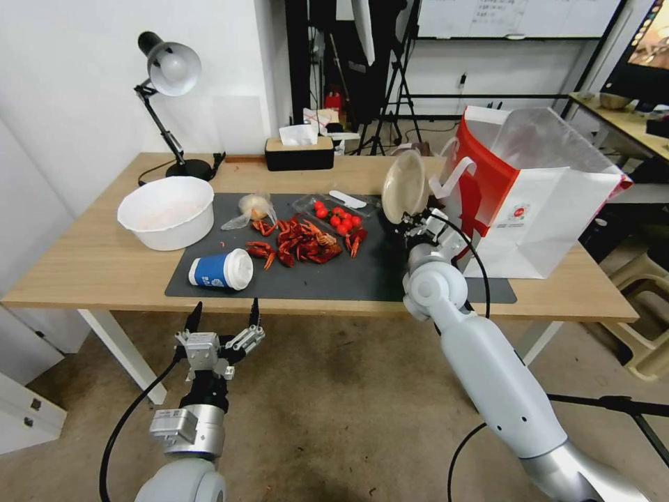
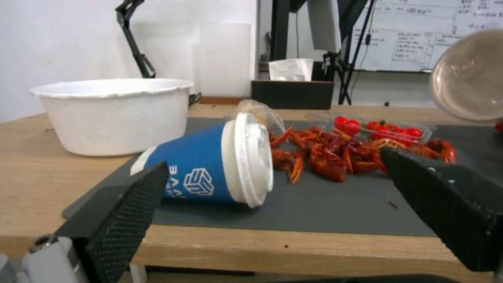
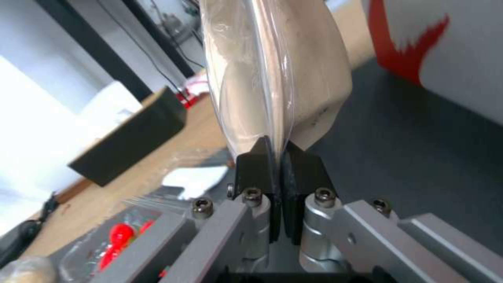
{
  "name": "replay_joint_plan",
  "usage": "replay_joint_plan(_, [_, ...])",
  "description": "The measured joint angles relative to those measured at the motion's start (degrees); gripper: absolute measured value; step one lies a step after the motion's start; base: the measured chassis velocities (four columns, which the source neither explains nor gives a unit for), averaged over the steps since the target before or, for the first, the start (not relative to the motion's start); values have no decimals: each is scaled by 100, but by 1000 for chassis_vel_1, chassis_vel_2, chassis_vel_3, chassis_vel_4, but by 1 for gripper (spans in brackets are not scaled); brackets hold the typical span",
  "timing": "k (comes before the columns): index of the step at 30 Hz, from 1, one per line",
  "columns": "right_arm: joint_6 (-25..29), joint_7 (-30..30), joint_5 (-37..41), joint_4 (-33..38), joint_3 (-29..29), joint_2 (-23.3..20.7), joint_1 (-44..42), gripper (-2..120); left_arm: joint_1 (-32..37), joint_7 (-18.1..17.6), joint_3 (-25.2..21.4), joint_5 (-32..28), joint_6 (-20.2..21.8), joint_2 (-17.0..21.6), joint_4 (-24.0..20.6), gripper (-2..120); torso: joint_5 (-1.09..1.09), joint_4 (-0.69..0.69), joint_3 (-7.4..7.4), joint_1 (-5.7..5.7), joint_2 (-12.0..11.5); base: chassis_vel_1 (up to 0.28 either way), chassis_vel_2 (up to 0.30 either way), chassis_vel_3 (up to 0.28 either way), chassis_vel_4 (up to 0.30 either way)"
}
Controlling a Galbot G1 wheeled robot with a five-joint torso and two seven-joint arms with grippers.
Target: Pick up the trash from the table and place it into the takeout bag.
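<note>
Right gripper [image 1: 412,222] clamped on the rim of the beige lidded bowl [image 1: 403,187], held on edge above the dark grey mat [image 1: 362,275], just beside the takeout bag [image 1: 536,202]. Left gripper [image 1: 223,315] spread wide off the table [image 1: 90,265] edge, facing the blue-and-white paper cup [image 1: 221,270] lying on its side.

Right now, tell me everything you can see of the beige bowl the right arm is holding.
The bowl is round, shallow and beige, with a clear plastic lid over its mouth. It is held up on edge above the dark mat, clear of the table, just beside the white and red bag. The right gripper is shut on its rim, pinching lid and bowl edge together. Nothing else touches it.
</note>
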Motion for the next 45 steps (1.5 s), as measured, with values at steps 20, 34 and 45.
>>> replay_joint_plan(20, [1140, -2512, -1356, 489, 36, -635, -60, 0, 10, 13, 33, 58, 1, -27, -9, 100, 0, 0, 0, 0, 0, 0, 0, 0, 0])
replay_joint_plan(34, [-377, -1691, -2804, 1482, 1276, -1538, 171, 0, -37, 29, 101, 121, 12, -72, 40, 100, 0, 1, 0, -1, -1, 0, 0, 0, 0])
replay_joint_plan(45, [-1680, -1252, -3280, 2070, 2305, -2200, -654, 0, -76, 41, 173, 161, 8, -73, 100, 100, 1, -1, 0, -1, -1, 0, 0, 0, 0])
